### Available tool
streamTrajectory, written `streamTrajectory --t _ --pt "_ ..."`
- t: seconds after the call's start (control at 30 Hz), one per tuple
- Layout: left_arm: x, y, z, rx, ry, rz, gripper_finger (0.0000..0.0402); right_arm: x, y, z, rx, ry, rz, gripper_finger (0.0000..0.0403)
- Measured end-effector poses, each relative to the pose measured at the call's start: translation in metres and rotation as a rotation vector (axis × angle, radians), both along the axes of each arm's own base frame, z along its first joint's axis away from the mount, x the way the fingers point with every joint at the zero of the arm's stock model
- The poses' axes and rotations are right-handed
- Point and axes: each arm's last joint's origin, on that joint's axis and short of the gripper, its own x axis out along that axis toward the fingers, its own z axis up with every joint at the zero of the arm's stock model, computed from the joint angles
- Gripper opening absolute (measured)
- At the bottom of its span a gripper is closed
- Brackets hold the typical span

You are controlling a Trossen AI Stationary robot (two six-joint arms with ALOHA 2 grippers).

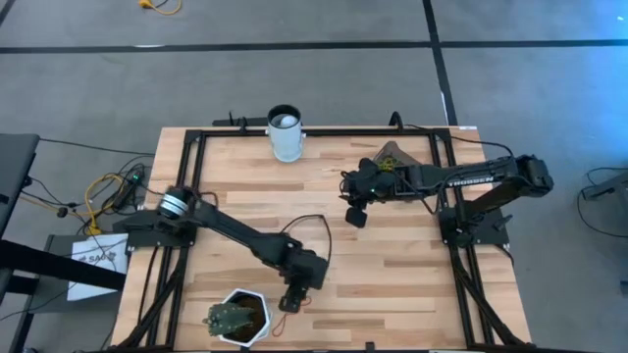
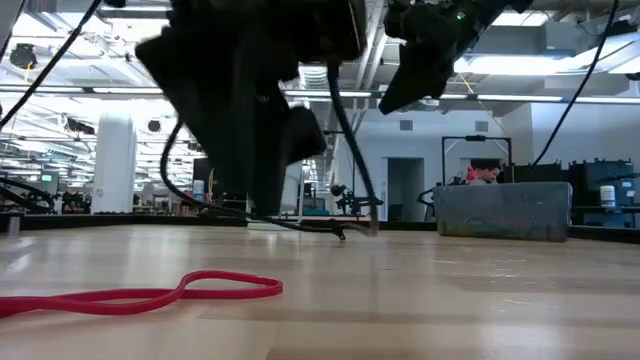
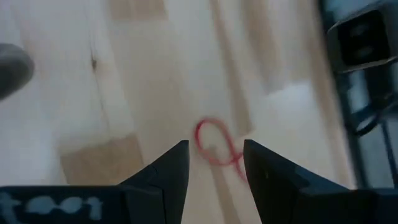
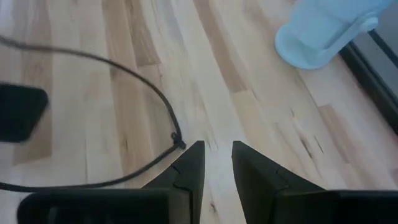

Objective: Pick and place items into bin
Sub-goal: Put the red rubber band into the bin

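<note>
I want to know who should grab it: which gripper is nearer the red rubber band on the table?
Left. The left gripper hovers open right over the red rubber band, near the white plant pot. The right gripper hangs farther off, toward the white cup.

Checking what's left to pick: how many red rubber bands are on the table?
1: a red rubber band lies on the table beside the plant pot, under the open left gripper. Others may be hidden.

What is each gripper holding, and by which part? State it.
Nothing is held. The left gripper stands open above a red rubber band lying on the table; the right gripper is open and empty.
</note>
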Motion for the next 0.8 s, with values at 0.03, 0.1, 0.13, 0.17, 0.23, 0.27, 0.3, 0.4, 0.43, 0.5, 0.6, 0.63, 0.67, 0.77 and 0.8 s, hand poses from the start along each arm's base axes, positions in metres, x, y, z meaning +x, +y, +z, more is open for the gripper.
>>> streamTrajectory --t 0.03,0.1,0.13,0.17,0.23,0.27,0.3,0.4,0.43,0.5,0.6,0.63,0.67,0.77,0.8 --pt "0.004 -0.002 -0.003 0.019 0.043 -0.003 0.0141 0.000 -0.001 0.002 0.000 -0.005 -0.002 0.0077" --pt "0.012 -0.006 -0.010 0.043 0.103 -0.009 0.0141 0.000 -0.001 0.003 0.000 -0.011 -0.003 0.0077" --pt "0.015 -0.007 -0.014 0.056 0.133 -0.010 0.0141 0.000 -0.001 0.002 0.000 -0.005 -0.002 0.0077" --pt "0.019 -0.008 -0.017 0.065 0.156 -0.012 0.0141 0.000 -0.001 0.002 0.001 -0.003 -0.002 0.0077" --pt "0.025 -0.012 -0.022 0.051 0.168 -0.021 0.0141 -0.001 0.001 0.003 0.000 0.000 0.003 0.0077" --pt "0.028 -0.013 -0.024 0.037 0.174 -0.026 0.0141 -0.001 0.002 0.003 0.001 0.000 0.007 0.0077" --pt "0.030 -0.014 -0.026 0.023 0.186 -0.027 0.0141 -0.001 0.003 0.002 0.002 0.000 0.012 0.0077" --pt "0.032 -0.015 -0.029 -0.008 0.211 -0.008 0.0141 -0.001 0.007 0.002 0.003 0.004 0.026 0.0077" --pt "0.032 -0.016 -0.029 -0.008 0.213 -0.004 0.0141 -0.001 0.008 0.002 0.003 0.005 0.031 0.0077" --pt "0.031 -0.016 -0.029 0.008 0.218 0.002 0.0141 -0.001 0.011 0.002 0.003 0.007 0.040 0.0077" --pt "0.028 -0.016 -0.030 0.029 0.244 0.008 0.0141 -0.002 0.014 0.002 0.003 0.013 0.052 0.0077" --pt "0.028 -0.016 -0.030 0.028 0.256 0.018 0.0141 -0.002 0.016 0.001 0.003 0.014 0.056 0.0077" --pt "0.027 -0.016 -0.030 0.028 0.273 0.034 0.0141 -0.002 0.017 0.001 0.004 0.014 0.061 0.0077" --pt "0.024 -0.019 -0.030 0.034 0.300 0.070 0.0141 -0.003 0.022 0.001 0.021 0.013 0.061 0.0077" --pt "0.023 -0.021 -0.030 0.041 0.301 0.077 0.0141 -0.003 0.024 0.001 0.022 0.013 0.067 0.0077"
